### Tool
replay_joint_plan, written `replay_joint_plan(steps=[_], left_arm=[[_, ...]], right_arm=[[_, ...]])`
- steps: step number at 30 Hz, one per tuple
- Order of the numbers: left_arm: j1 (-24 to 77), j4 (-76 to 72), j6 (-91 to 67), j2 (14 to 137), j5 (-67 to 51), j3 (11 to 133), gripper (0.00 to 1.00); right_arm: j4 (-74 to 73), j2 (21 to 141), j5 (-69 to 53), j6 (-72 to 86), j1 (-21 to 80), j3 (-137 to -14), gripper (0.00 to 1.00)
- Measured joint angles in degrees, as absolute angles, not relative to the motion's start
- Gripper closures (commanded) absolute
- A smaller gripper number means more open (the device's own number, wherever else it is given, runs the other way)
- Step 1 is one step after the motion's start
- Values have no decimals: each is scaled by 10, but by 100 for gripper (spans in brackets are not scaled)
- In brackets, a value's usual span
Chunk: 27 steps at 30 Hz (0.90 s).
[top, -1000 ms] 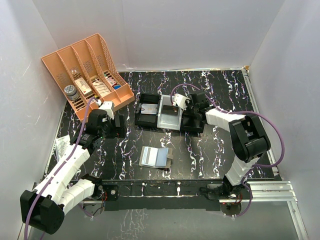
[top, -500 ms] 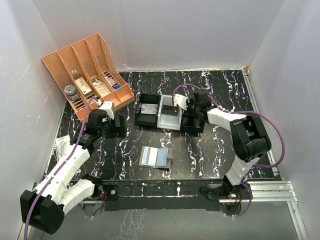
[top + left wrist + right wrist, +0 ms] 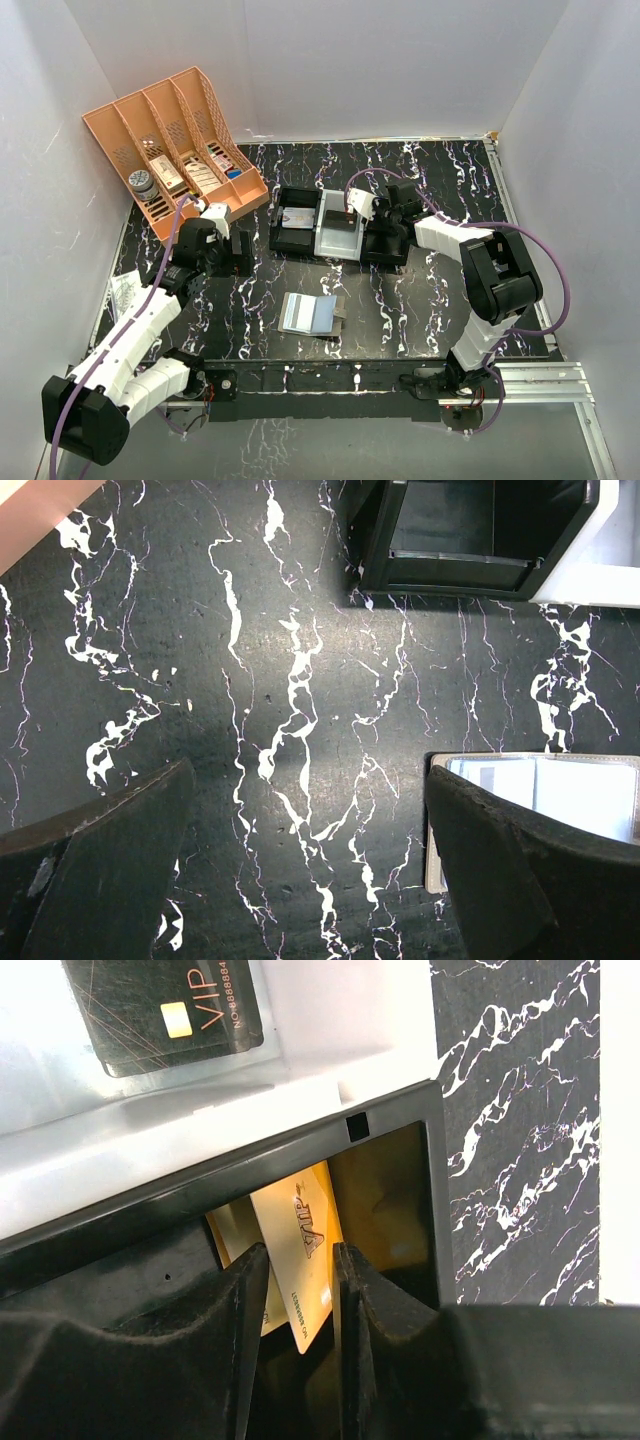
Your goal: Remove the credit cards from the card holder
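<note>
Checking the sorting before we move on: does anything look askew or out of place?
The gold card stands tilted on edge between the fingers of the right claw inside the black tray, not flat like the black card in the next compartment. Nothing else stands out.

Left arm point(image 3: 140, 330): from base at 7 o'clock, elbow folded, forearm reaching toward 1 o'clock, wrist bent downward. Left gripper point(image 3: 308, 772): facing down, jaws spread wide, pads point(image 3: 110, 870) well apart. Right arm point(image 3: 495, 275): raised from base at 5 o'clock, elbow folded, forearm reaching toward 10 o'clock. Right gripper point(image 3: 300, 1260): pointed down, jaws narrowly parted.
</note>
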<state>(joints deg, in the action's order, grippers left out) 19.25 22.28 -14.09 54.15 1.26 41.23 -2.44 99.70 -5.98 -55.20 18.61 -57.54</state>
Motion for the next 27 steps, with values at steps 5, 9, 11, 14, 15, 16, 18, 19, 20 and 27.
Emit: replay_joint_plan(steps=[5, 9, 11, 14, 15, 16, 18, 19, 20, 27], left_arm=[[192, 223, -140, 547, 11, 412, 1], [192, 223, -139, 550, 9, 412, 1], [192, 223, -139, 550, 8, 412, 1], [192, 223, -139, 550, 8, 412, 1], [192, 223, -139, 550, 8, 412, 1], [192, 223, -139, 551, 7, 412, 1], [192, 223, -139, 551, 6, 412, 1], [192, 223, -139, 551, 5, 412, 1], [192, 223, -139, 551, 4, 412, 1], [192, 223, -139, 559, -3, 412, 1]], right_arm=[[-25, 998, -58, -551, 186, -576, 65], [-28, 1010, -56, -546, 186, -580, 60], [-31, 1014, -56, -545, 186, -580, 59], [-33, 1014, -55, -542, 186, -582, 57], [-35, 1014, -56, -540, 186, -583, 56], [-36, 1014, -56, -538, 186, -585, 55], [-40, 1014, -56, -535, 186, -588, 51], [-42, 1014, -56, -535, 186, -588, 50], [-43, 1014, -56, -534, 186, -588, 49], [-71, 1014, -60, -521, 186, -603, 46]])
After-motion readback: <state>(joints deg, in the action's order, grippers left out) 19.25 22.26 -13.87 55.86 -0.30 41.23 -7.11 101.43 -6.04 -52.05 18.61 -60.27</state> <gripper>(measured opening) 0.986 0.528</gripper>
